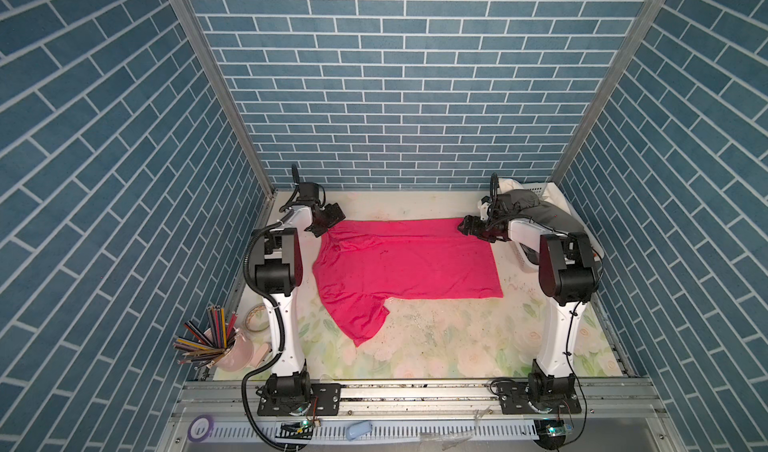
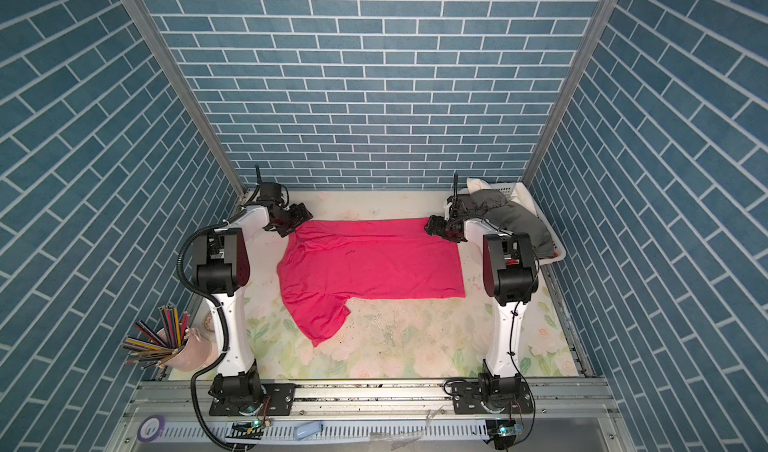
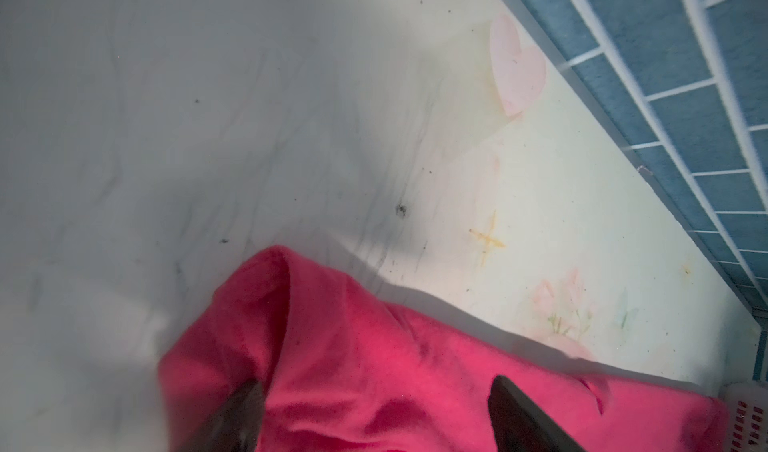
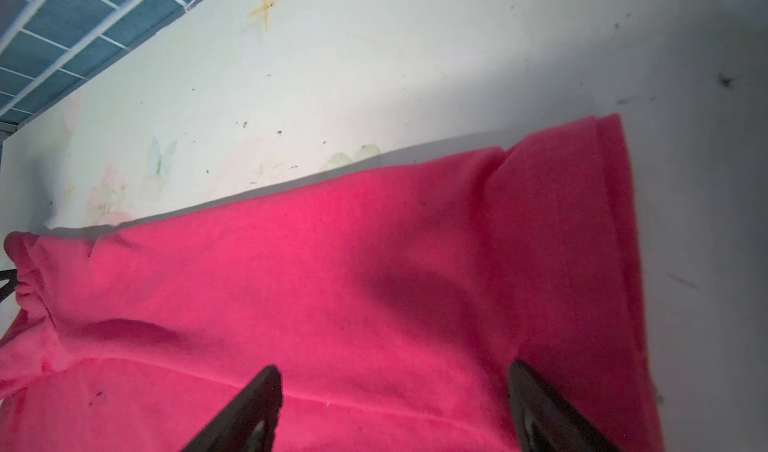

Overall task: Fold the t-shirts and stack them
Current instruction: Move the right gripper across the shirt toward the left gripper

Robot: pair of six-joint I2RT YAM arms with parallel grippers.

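A bright pink t-shirt lies spread flat on the flowered table, one sleeve pointing toward the front. My left gripper hovers at its far left corner, open; in the left wrist view the gripper has wrinkled pink cloth under the spread jaws. My right gripper is open over the far right corner; the right wrist view shows it above flat pink cloth. A dark grey t-shirt and white cloth fill the basket.
The white slotted basket stands at the back right, behind the right arm. A pink cup of pencils and a tape roll sit at the front left. Blue brick walls close in three sides.
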